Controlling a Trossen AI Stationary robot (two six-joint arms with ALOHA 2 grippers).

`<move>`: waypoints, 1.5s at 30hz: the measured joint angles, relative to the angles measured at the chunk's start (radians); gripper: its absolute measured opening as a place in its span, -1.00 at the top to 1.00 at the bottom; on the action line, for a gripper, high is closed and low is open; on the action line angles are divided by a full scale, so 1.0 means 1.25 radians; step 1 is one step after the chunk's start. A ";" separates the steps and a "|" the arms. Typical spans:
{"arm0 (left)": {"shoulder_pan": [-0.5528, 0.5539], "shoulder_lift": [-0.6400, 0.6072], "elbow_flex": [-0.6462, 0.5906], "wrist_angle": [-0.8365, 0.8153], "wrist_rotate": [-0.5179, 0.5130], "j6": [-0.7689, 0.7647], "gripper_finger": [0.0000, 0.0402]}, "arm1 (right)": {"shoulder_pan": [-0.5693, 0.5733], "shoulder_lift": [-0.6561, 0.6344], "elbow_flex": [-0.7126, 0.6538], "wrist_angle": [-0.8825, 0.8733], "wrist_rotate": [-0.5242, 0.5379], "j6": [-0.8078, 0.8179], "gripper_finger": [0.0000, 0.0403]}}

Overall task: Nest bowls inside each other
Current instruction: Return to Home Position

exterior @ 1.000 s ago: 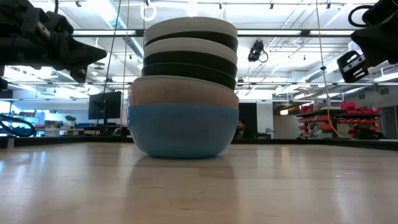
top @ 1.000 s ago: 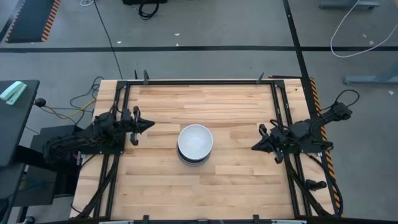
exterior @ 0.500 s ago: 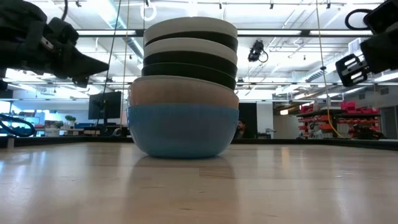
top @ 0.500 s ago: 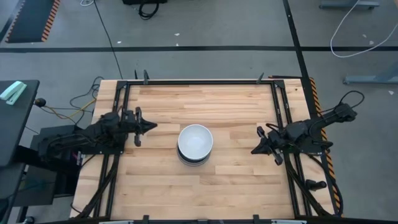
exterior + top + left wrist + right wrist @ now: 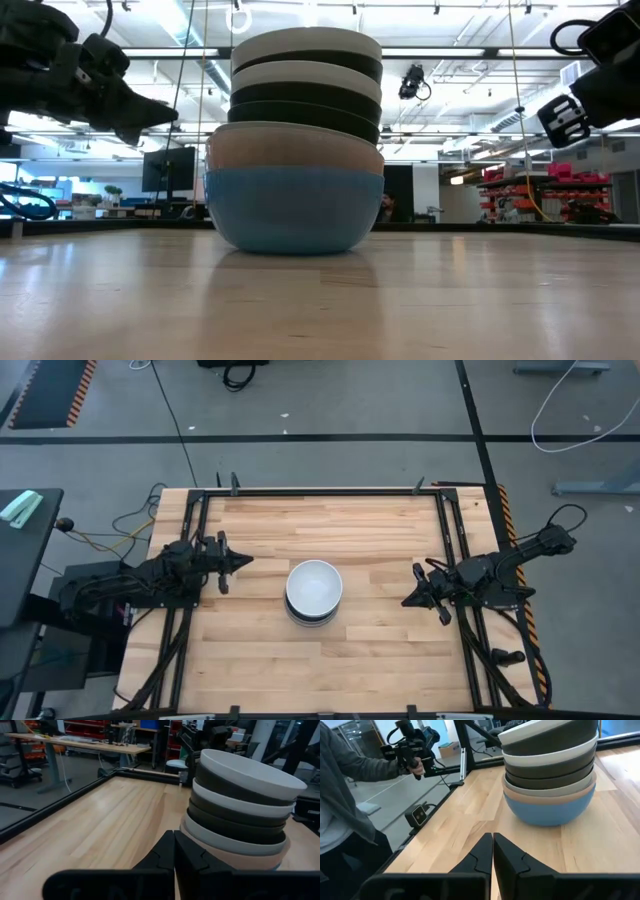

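Grey floor [image 5: 350, 460], wooden workbench [image 5: 75, 743], red shelves [image 5: 575, 175] beyond

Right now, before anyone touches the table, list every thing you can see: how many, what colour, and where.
bowl stack: one nested stack, table centre; total bowl count cannot be told.
white bowl: top of the stack; dark and white rims alternate below it.
salmon-pink bowl: one, second from the bottom.
blue bowl: one, bottom, resting on the wood.
table: one, light wood, with a black frame along its edges.
person: one, grey sleeve, beyond the table edge in the right wrist view, hand on a dark device.
left tool: one, dark, shut, empty, left of the stack and apart from it.
right tool: one, dark, shut, empty, right of the stack and apart from it.
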 joint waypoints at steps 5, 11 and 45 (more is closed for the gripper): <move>0.000 0.000 0.000 -0.001 -0.027 -0.020 0.93 | 0.000 0.000 0.000 0.000 0.000 -0.014 0.90; 0.000 0.000 0.000 0.001 -0.028 -0.017 0.75 | 0.000 0.000 0.000 0.000 0.000 -0.015 0.90; 0.000 0.000 0.000 0.008 -0.029 -0.017 0.74 | 0.000 0.000 0.000 0.001 0.000 -0.016 0.91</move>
